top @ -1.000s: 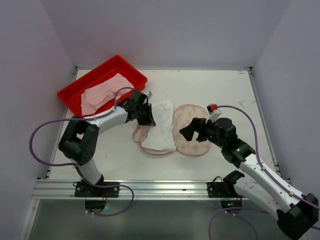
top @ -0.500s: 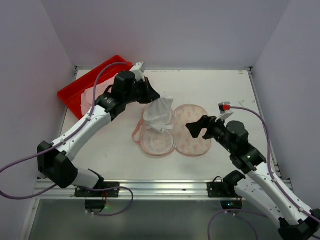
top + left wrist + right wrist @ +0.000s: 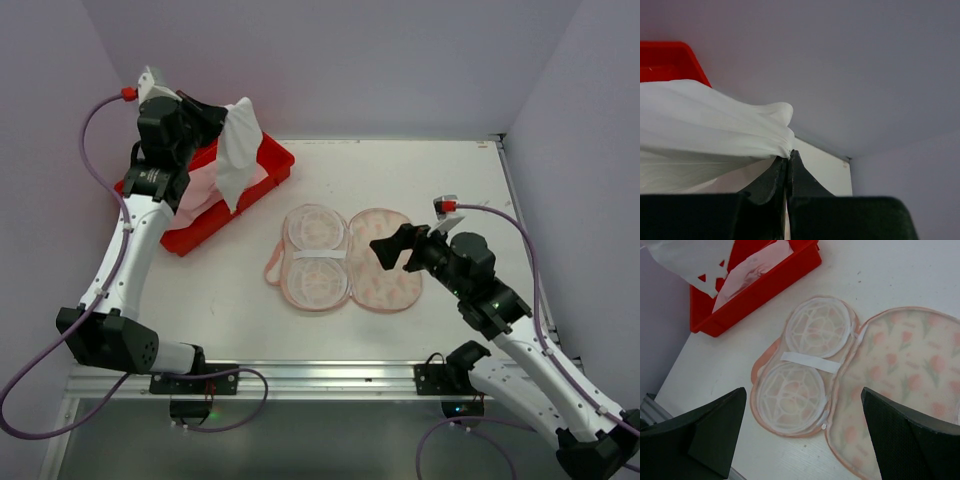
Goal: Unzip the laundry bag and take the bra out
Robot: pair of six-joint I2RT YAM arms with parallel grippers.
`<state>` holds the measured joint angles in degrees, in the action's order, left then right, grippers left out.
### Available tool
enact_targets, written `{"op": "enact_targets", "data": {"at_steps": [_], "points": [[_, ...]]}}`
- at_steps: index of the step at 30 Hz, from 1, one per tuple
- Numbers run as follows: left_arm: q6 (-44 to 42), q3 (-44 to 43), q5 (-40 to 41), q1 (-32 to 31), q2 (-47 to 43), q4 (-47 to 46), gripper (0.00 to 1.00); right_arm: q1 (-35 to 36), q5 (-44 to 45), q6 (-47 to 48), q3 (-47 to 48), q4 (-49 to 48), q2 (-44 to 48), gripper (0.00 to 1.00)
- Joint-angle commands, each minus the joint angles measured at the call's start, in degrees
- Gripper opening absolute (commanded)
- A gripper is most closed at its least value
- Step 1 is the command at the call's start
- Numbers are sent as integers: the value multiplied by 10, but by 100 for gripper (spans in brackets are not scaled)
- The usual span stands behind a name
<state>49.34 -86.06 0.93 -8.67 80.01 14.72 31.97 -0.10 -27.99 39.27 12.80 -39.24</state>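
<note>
The laundry bag (image 3: 345, 257) lies open and flat on the table, its two halves side by side; the left half shows white plastic cup frames and a white strap. It also shows in the right wrist view (image 3: 850, 385). My left gripper (image 3: 215, 118) is raised high over the red tray and is shut on the white bra (image 3: 236, 150), which hangs from it; the left wrist view shows the fabric (image 3: 715, 130) pinched at my closed gripper (image 3: 788, 159). My right gripper (image 3: 392, 252) is open and empty, well above the bag's right half, as the right wrist view (image 3: 805, 432) shows.
A red plastic tray (image 3: 255, 185) stands at the back left and holds pink fabric (image 3: 205, 185); it also shows in the right wrist view (image 3: 760, 287). Purple-grey walls close in the table on three sides.
My left gripper has lifted the bra out of the open bag and carried it up and left, to above the red tray. The right gripper has barely moved.
</note>
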Motion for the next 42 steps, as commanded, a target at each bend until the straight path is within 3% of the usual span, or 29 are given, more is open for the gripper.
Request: {"op": "enact_targets", "data": {"at_steps": [1, 4, 6, 15, 23, 28, 32, 37, 40, 41, 42], "points": [[69, 8, 107, 19, -9, -80, 0, -1, -21, 16, 24, -23, -14, 99], [157, 89, 187, 24, -28, -175, 0, -1, -30, 20, 25, -29, -28, 99], [169, 108, 229, 23, -28, -238, 0, -1, -40, 23, 25, -32, -33, 99], [211, 85, 373, 24, 49, -253, 0, -1, -47, 31, 27, -33, -56, 99], [255, 170, 456, 21, 96, -305, 0, -1, -56, 32, 19, -33, -70, 99], [282, 213, 441, 20, 170, -319, 4, -2, -59, 29, 10, -37, -81, 99], [289, 248, 427, 20, 187, -311, 16, -7, -61, 6, 23, -26, -116, 99], [235, 259, 392, 28, 172, -245, 29, -20, -40, -21, 42, 1, -151, 99], [205, 274, 334, 41, 154, -241, 56, -31, -15, -38, 63, 32, -173, 99], [191, 274, 303, 50, 146, -233, 70, -36, 10, -50, 70, 42, -179, 99], [185, 272, 285, 54, 140, -215, 78, -41, 28, -58, 77, 70, -183, 99]]}}
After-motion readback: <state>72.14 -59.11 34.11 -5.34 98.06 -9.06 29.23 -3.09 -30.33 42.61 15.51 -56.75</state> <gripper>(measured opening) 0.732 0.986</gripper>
